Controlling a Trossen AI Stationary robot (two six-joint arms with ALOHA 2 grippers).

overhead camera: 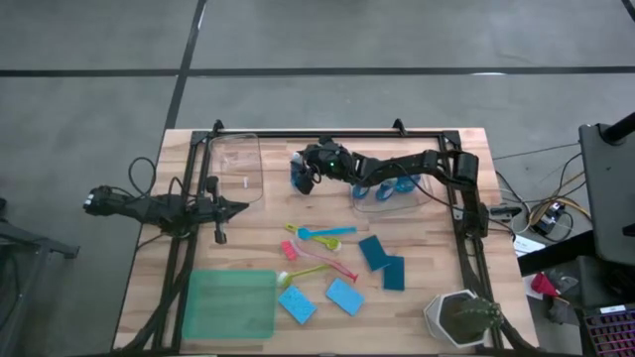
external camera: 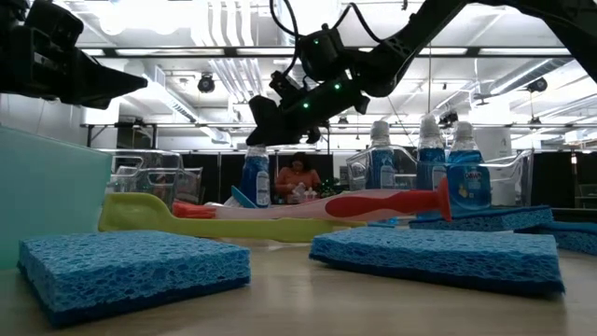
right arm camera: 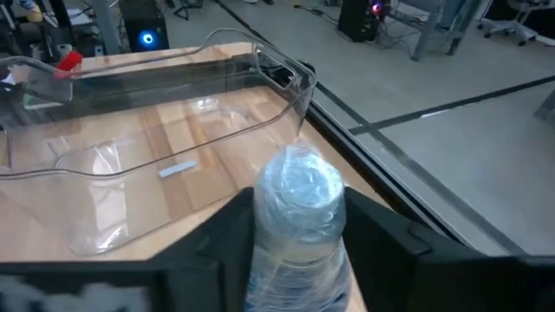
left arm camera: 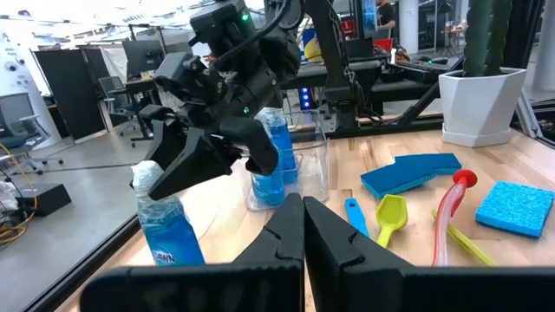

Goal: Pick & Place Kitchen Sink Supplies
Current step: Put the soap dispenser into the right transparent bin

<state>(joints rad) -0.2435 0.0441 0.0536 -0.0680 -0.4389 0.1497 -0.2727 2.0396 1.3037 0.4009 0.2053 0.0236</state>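
My right gripper [overhead camera: 301, 177] reaches across the far middle of the table and is shut on a small blue bottle [left arm camera: 169, 234] with a pale, film-wrapped cap [right arm camera: 299, 195], between the two clear bins. Three more blue bottles [overhead camera: 385, 185] stand in the right clear bin [overhead camera: 422, 195]. Blue and yellow-green brushes [overhead camera: 322, 234], a pink brush [overhead camera: 337, 264] and another yellow-green one [overhead camera: 303, 274] lie at mid-table. The blue and teal sponges [overhead camera: 344, 296] [overhead camera: 375, 252] lie flat nearer the near edge. My left gripper [overhead camera: 241, 206] hovers shut at the left, touching nothing. My right gripper pinches the bottle at its top, one finger [right arm camera: 230, 234] on each side just under the wrapped cap [left arm camera: 146, 178]. The fingers come slanting down from the table's right side. The bottle stands upright below them. The brushes hide its base in the low view, so I cannot tell whether it is lifted.
An empty clear bin [overhead camera: 234, 167] sits at the far left, a green tray [overhead camera: 230, 303] at the near left, a white faceted pot with a plant [overhead camera: 461, 317] at the near right corner. A dark frame [overhead camera: 327, 132] runs round the table's far edge and sides.
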